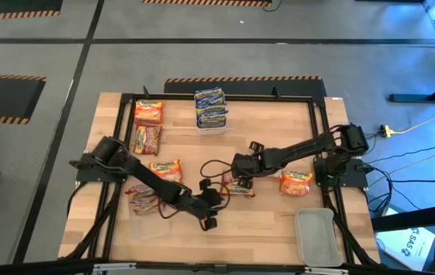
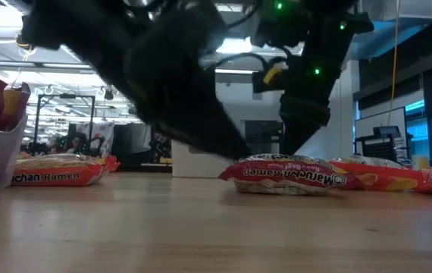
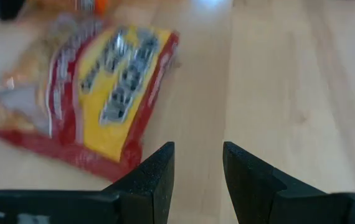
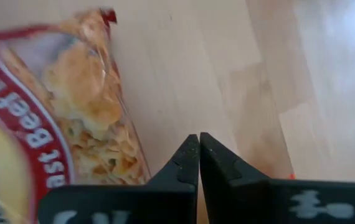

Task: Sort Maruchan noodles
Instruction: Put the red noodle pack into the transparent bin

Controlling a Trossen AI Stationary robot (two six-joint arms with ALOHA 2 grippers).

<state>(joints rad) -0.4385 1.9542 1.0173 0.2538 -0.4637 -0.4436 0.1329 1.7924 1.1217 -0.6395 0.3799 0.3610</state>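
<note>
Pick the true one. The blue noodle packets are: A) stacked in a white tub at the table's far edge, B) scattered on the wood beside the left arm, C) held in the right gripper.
A: in the high view the blue noodle packets sit stacked in the white tub at the far edge.

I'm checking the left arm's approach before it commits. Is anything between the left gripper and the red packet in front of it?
Nothing visible. The left gripper is open and empty, with bare table between its fingers, and the red packet lies just ahead and to one side on the wood. The right gripper is shut beside the same packet.
</note>
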